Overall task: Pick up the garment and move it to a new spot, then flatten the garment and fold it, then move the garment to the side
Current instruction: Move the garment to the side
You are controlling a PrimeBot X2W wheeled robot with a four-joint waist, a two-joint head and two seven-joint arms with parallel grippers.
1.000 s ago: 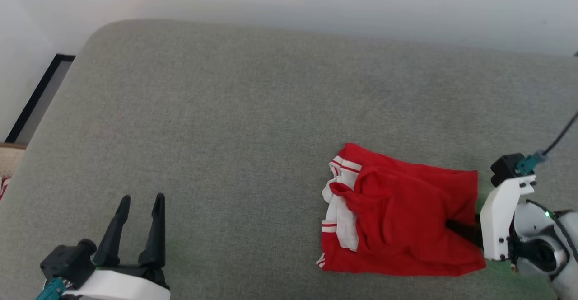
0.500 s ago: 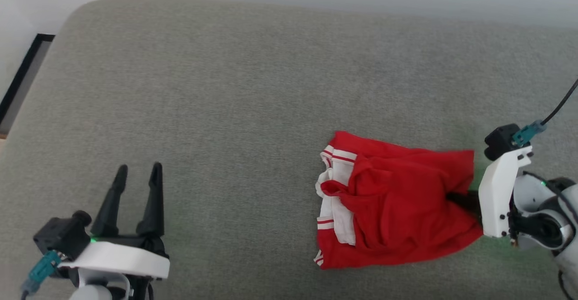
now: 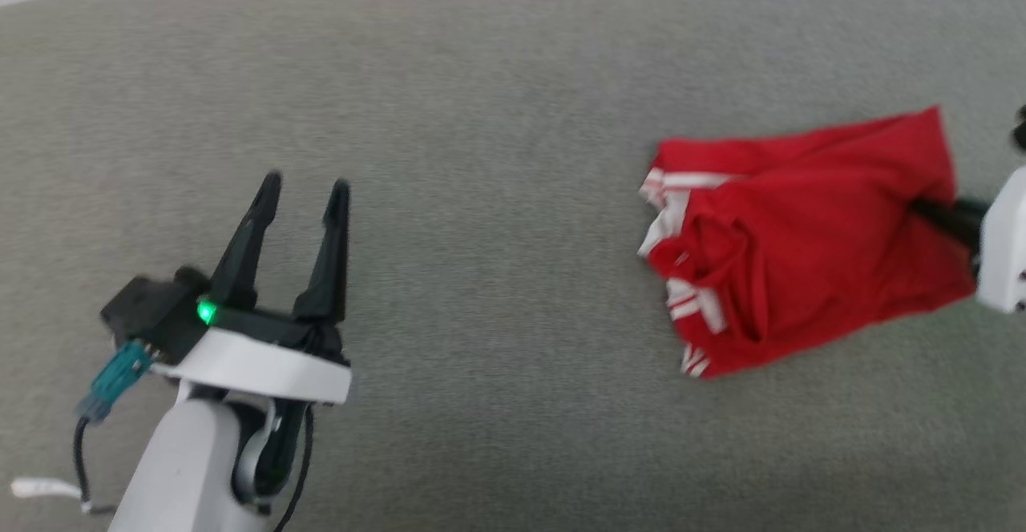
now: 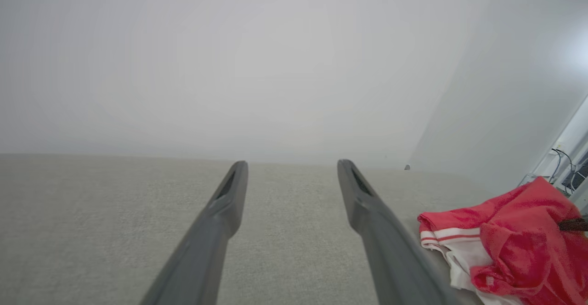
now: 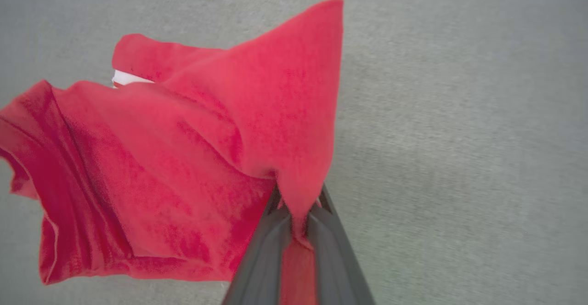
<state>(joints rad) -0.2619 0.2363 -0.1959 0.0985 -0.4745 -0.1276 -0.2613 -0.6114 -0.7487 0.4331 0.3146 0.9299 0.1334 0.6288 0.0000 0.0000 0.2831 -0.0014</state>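
Pinching: T-shirt [image 5: 183,149] edge is clamped by right gripper [image 5: 296,199].
Left gripper [image 3: 306,185]: spread, empty, well apart.
Risk: thin jersey could be pulled free if dragged on grey cushion [image 3: 481,155].

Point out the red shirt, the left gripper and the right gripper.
red shirt [image 3: 809,235], head view, middle of the red body.
left gripper [image 3: 306,186], head view, between its open fingertips.
right gripper [image 5: 299,199], right wrist view, between fingertips pinching the shirt.

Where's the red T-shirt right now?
Head view, right side: the garment is over the grey surface, its right edge pinched in the right end effector, away from the open left end effector.
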